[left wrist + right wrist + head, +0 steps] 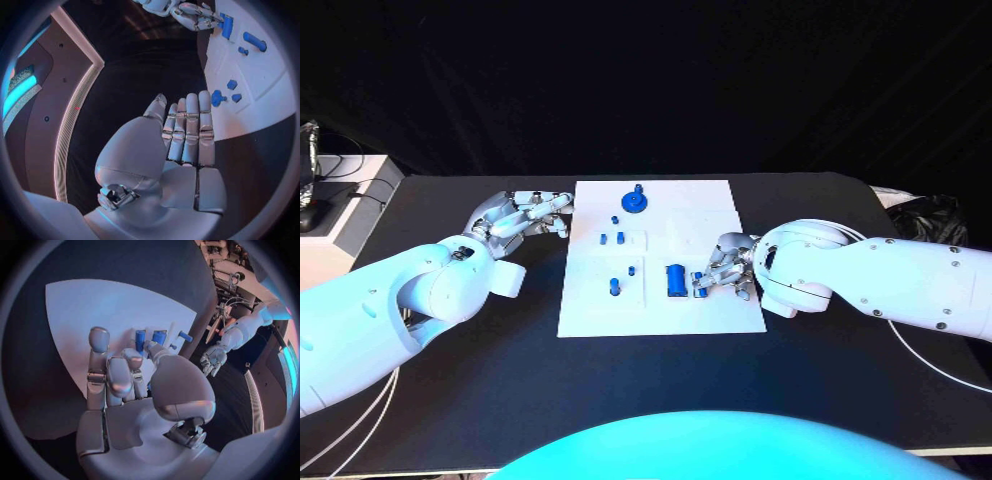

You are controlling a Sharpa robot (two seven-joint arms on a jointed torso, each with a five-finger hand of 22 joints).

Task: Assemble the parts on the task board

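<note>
The white task board (661,310) lies in the middle of the table. A round blue part (633,202) stands at its far end, and several small blue parts (612,238) dot its left half. A taller blue block (676,280) stands near the middle. My right hand (728,266) rests on the board's right side with curled fingers beside that block (159,336); whether the fingertips (150,347) grip it is unclear. My left hand (524,220) hovers over the table just left of the board, and its fingers (187,125) are stretched out with nothing in them.
A grey stand with cables (322,205) sits off the table's far left corner, and a dark crumpled object (927,212) lies at the far right corner. Bare black table (646,390) stretches between the board and me.
</note>
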